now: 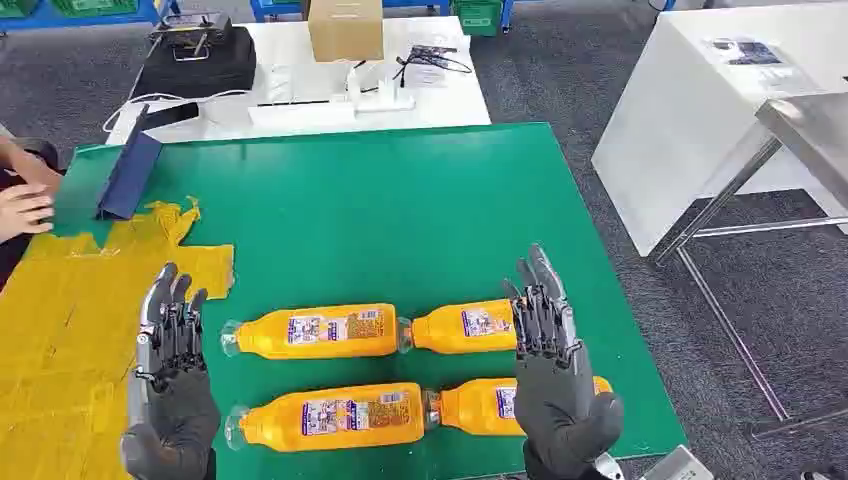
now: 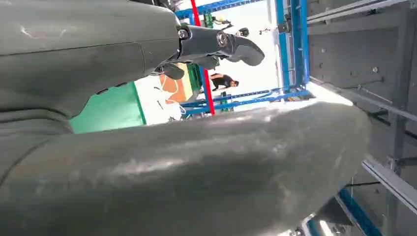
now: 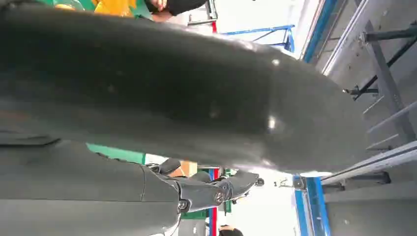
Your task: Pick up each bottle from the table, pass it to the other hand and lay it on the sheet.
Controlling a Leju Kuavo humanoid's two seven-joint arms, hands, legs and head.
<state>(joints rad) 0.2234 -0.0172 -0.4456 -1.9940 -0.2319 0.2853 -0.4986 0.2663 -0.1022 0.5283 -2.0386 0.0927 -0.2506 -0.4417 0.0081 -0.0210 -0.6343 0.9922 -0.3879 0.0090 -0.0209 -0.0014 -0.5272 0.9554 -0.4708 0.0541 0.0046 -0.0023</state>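
Four orange bottles lie on their sides on a green table (image 1: 420, 200), set in two rows near the robot, as both of its hands hover over them with fingers straight and spread, holding nothing. The left hand (image 1: 172, 380) hangs at the left end of the rows, above the edge where the yellow sheet (image 1: 60, 330) meets the green surface; the right hand (image 1: 550, 370) is raised over the right-hand pair and hides part of each. In the far row, the far left bottle (image 1: 315, 331) lies with its clear cap pointing left, and the far right bottle (image 1: 465, 326) lies just beside it on the right, its cap toward the first bottle's base. In the near row, the near left bottle (image 1: 330, 417) and the near right bottle (image 1: 480, 405) lie the same way, end to end. None of the four rests on the sheet, which is crumpled and covers the table's left part. A dark blue folder (image 1: 128, 175) stands tilted at the far left of the table, and a person's hand (image 1: 25, 210) rests at the left edge just beside the sheet. Beyond the green table stands a white table (image 1: 300, 115) carrying a black case (image 1: 200, 60), a cardboard box (image 1: 345, 28) and cables. In the wrist views, each hand's grey thumb and dark fingers (image 2: 221, 44) appear extended, with nothing in them
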